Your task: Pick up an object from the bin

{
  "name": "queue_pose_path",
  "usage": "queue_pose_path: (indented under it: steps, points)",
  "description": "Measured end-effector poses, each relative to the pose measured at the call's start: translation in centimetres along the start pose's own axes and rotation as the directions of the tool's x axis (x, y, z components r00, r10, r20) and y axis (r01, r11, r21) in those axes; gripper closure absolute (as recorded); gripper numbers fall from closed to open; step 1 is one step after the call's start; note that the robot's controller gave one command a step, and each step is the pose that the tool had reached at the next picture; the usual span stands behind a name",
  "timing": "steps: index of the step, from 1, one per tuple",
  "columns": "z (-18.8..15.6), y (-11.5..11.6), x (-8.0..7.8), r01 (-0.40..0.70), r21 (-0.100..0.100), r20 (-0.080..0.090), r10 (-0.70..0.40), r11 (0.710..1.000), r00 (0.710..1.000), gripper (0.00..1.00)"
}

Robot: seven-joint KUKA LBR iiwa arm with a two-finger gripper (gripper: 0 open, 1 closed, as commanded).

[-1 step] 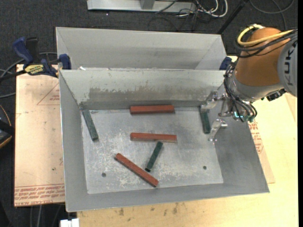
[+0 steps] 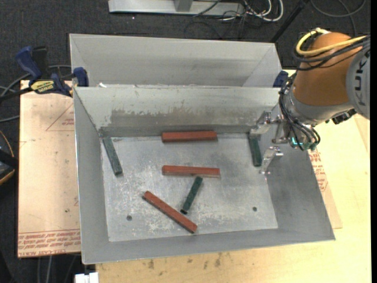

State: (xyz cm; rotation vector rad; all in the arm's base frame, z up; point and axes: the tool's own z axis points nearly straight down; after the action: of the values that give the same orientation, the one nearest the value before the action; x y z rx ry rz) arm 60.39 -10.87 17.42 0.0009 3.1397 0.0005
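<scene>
While you cannot tell whether the gripper (image 2: 268, 147) is released or clenched, centre it over the dark green bar (image 2: 255, 151) by the right wall of the bin (image 2: 294, 200).

No lettering, label or number here can be read.

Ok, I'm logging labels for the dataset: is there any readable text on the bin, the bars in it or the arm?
Red bars: no text.
Green bars: no text.
Bin: no text.
Arm: dark letters on its grey link at the picture's right edge, cut off and too blurred to read.
</scene>
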Motion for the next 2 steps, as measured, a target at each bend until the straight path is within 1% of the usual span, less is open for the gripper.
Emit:
queue_pose_path:
  steps: [1, 2]
  points:
    - [2.0, 4.8, -1.4, 0.005, 0.002, 0.002, -0.005, 1.0, 1.0, 0.0]
    - [6.9, 7.2, 0.0, 0.089, -0.004, 0.003, -0.089, 0.996, 0.996, 0.0]
